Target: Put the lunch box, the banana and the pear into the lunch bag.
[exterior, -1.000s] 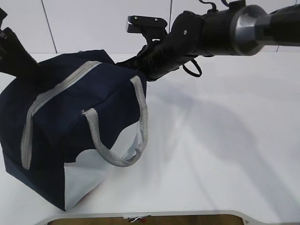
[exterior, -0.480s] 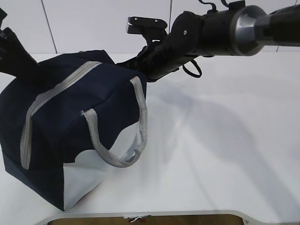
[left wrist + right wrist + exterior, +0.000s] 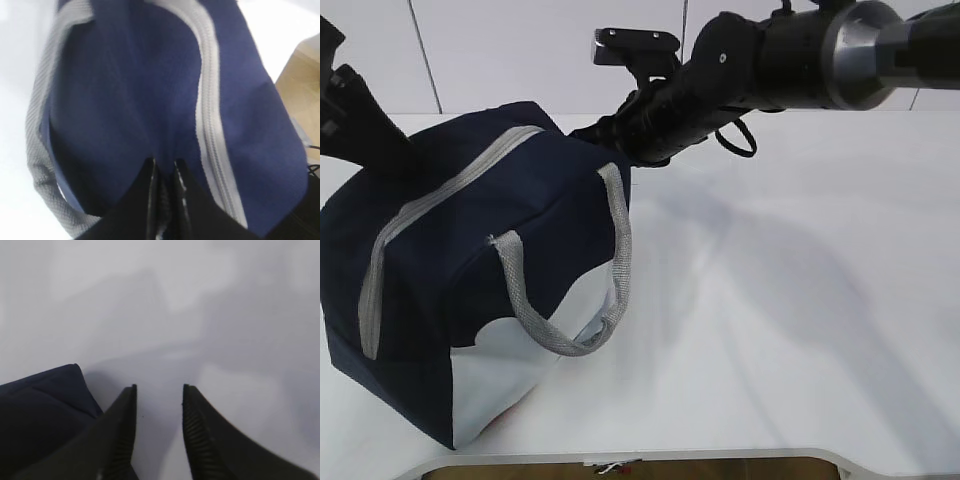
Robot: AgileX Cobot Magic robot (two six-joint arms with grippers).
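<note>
Boxy navy-blue fabric lunch bag (image 3: 470, 290), grey zipper (image 3: 430, 205) running closed along its top, is sitting on the white table (image 3: 790, 300). The left gripper (image 3: 164, 167) is pinching the bag's top fabric with jaws nearly together. The right gripper (image 3: 159, 390) is hanging parted and empty beside the bag's far corner.

Lighting bright, diffuse, from above. White counter (image 3: 800, 300) near overexposed in exterior view; soft broad arm shadows cross it. Left wrist view motion-blurred, lunch bag (image 3: 165, 100) soft, corners blown white. Right wrist view dimmer, grey cast; fingers (image 3: 122, 435) slightly out of focus.
</note>
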